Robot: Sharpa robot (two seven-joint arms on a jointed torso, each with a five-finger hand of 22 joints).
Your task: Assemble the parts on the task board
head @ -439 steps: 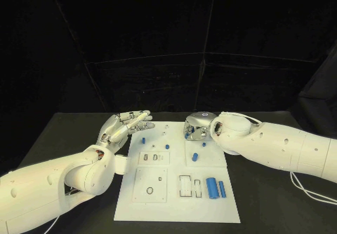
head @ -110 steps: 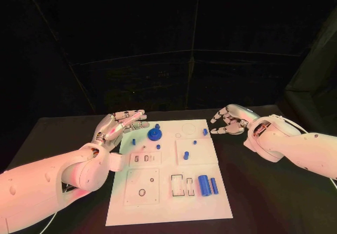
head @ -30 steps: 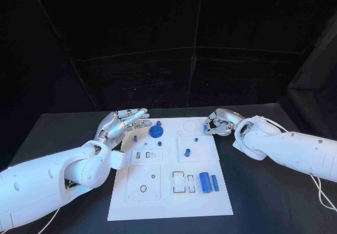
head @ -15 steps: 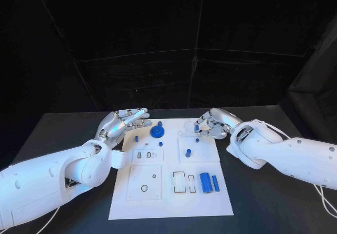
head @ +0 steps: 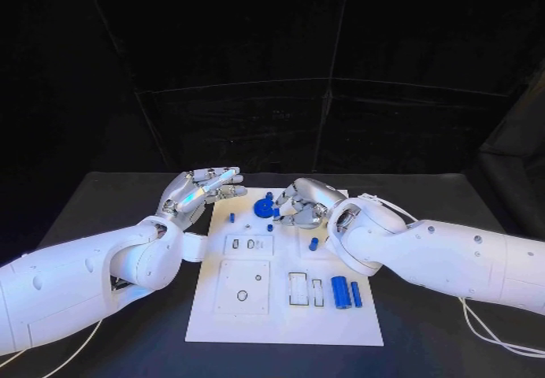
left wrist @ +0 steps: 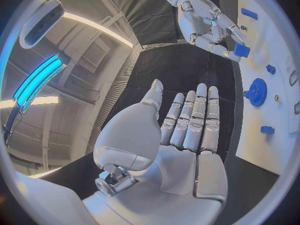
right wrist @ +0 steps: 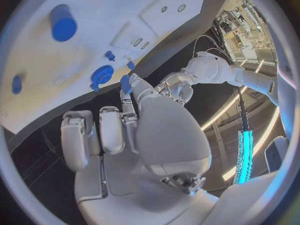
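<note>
The white task board [head: 284, 323] lies in the middle of the black table. My right hand [head: 301, 203] hangs over its far end and pinches a small blue peg [right wrist: 125, 83], also visible from the left wrist [left wrist: 242, 50]. A blue gear [head: 265, 208] stands on the board just left of that hand, and appears again in the wrist views [left wrist: 257, 91] [right wrist: 102, 76]. My left hand [head: 205, 189] floats at the board's far left corner, fingers straight and apart, holding nothing. Small blue pegs [head: 231, 217] [head: 270, 227] [head: 313, 244] sit on the board.
A thick blue cylinder [head: 341, 291] and a thinner one [head: 355, 294] lie side by side near the board's right edge. Rectangular slots [head: 298, 288] and an oval hole [head: 242, 295] are cut into the near half. Black table surrounds the board.
My right hand has moved left from the board's far right edge to beside the gear, carrying the small blue peg. The left hand has stayed put. The camera has shifted.
</note>
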